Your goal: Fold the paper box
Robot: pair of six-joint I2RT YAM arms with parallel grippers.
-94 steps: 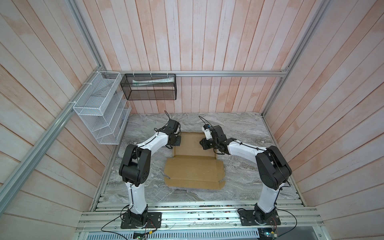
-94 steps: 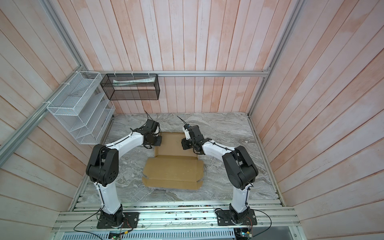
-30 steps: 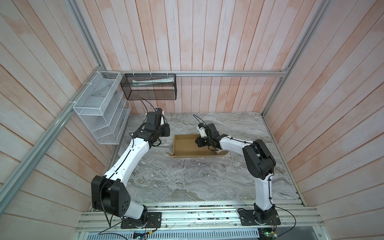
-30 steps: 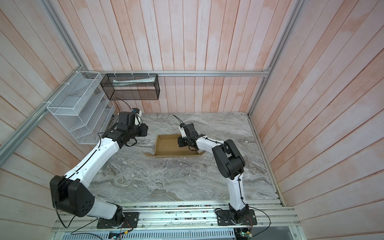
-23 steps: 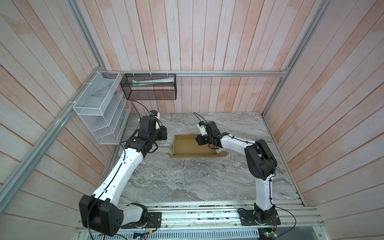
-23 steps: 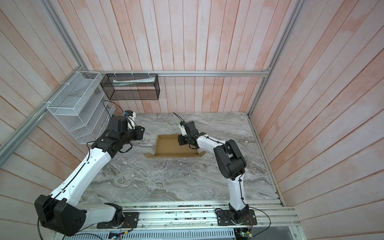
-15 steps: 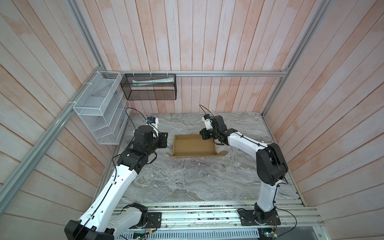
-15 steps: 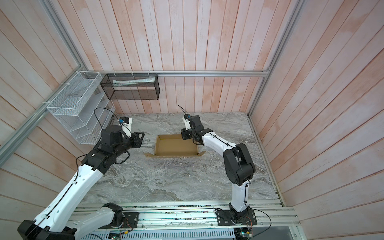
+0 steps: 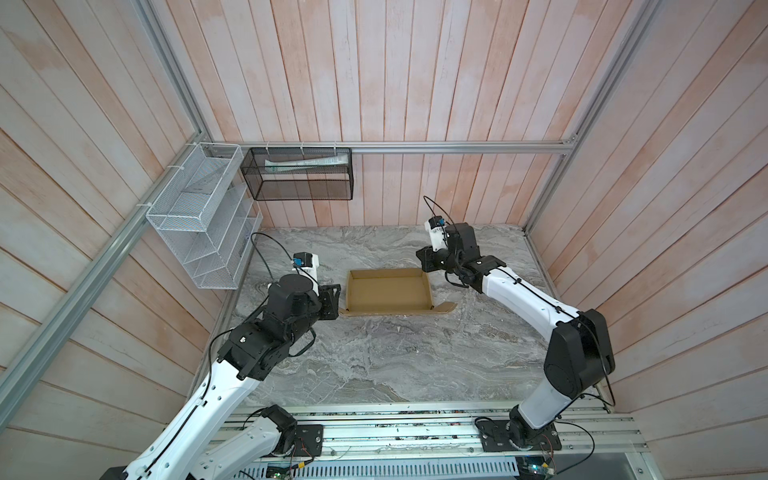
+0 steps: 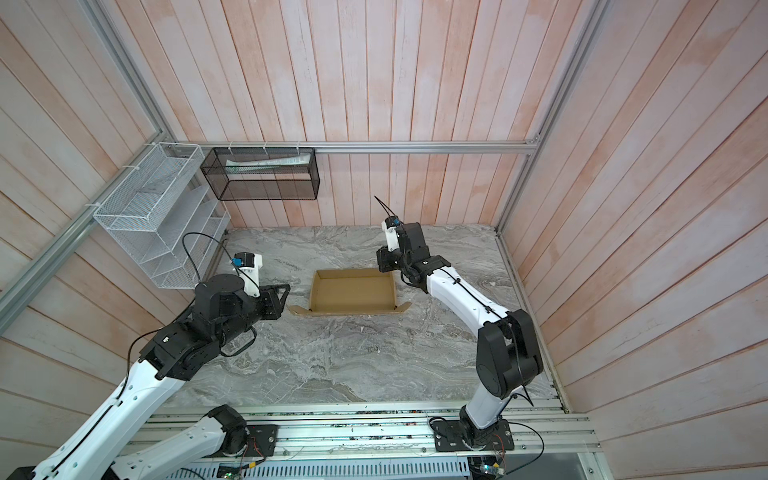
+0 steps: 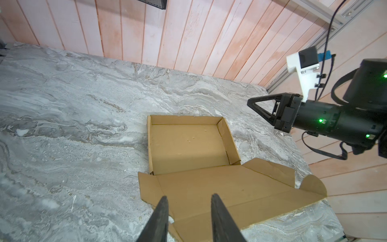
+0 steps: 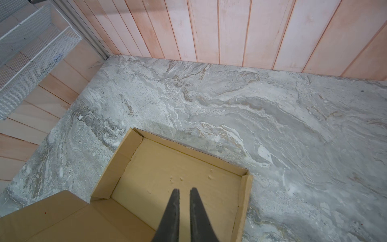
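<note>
Mid-table, toward the back wall: the tan-brown corrugated cardboard paper box (image 9: 388, 291) sits on the grey marble-pattern tabletop (image 9: 374, 365). The tray is formed, with walls up on the far side and both short sides. The flat cardboard lid panel (image 11: 230, 194) hinges off the near long edge. Both top views catch it almost edge-on, so I read it as raised rather than lying flat; I can't tell the exact angle. One rounded side ear (image 9: 446, 307) pokes out past the right corner and its twin (image 10: 297, 309) past the left.

Grippers: the left gripper (image 11: 188, 197) has its fingers apart with nothing between them. It sits just beside the near-left corner, and I see no contact. The right gripper (image 12: 184, 189) has its fingers almost together, also empty, and hovers over the far-right corner of the tray.

My read is that the step in hand is closing the lid. To do it well:
- Push on the lid's outer face near the middle of its free edge. A push at a corner would skew the light tray.
- Use the right gripper's closed fingertips to pin the tray floor or far wall so the box doesn't slide.
- Bend both ears inward before the lid comes down, so they drop inside the short walls rather than ride over them.
- Move slowly. The corrugated board springs back, so hold it briefly after seating.

The main risk is an ear catching on a wall top and buckling.
</note>
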